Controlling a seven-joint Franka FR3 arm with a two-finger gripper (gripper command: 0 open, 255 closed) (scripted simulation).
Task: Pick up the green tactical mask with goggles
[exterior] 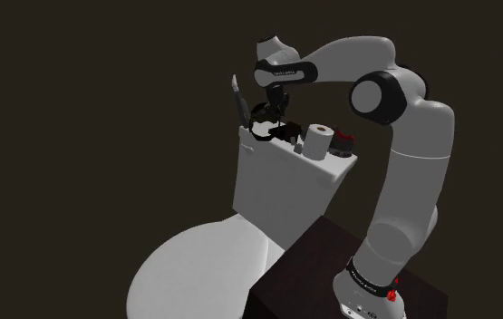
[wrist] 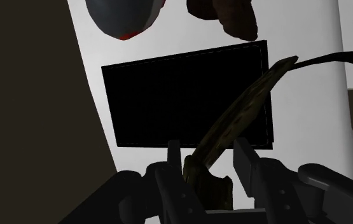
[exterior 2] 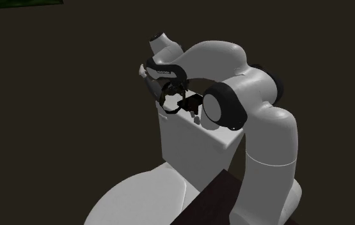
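The mask is a dark olive piece with a long strap, held just above the left end of the white toilet tank's lid. My black gripper reaches down onto it from above. In the wrist view the fingers clasp an olive-brown part of the mask, and its strap curves away over the lid. In the second exterior view the mask hangs under the gripper as a dark loop.
On the tank lid stand a white roll, a dark red thing and a thin upright tool. A black rectangle and a grey-and-red round thing lie below the hand. The toilet seat lid and dark stand are nearer.
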